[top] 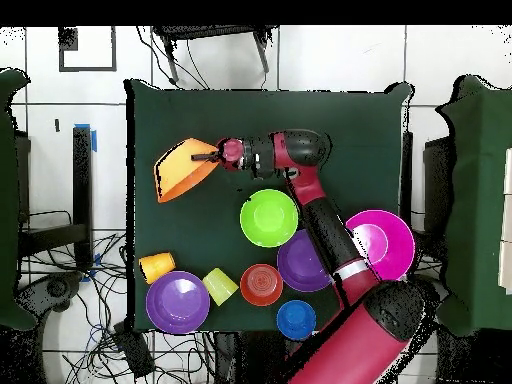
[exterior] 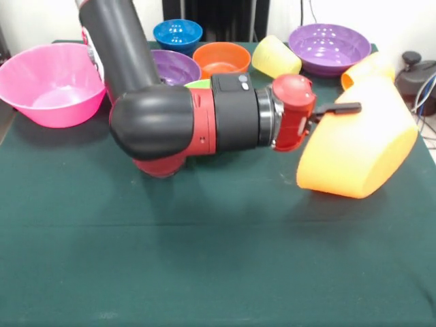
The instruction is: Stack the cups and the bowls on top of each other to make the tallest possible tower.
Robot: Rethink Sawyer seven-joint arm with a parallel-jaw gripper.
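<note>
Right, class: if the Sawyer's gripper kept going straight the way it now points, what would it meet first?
The gripper points sideways at the big orange-yellow bowl, tipped on its side. Its dark finger already reaches the bowl's rim, so the bowl comes first. Whether it actually grips the rim is unclear.

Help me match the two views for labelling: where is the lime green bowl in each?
Front view: only a sliver of the lime green bowl shows, just above the arm's black wrist and below the orange bowl.
Overhead view: the lime green bowl lies in full near the table's middle, just below the arm.
Shared landmark: the purple bowl half hidden by the arm sits beside it in both.
</note>
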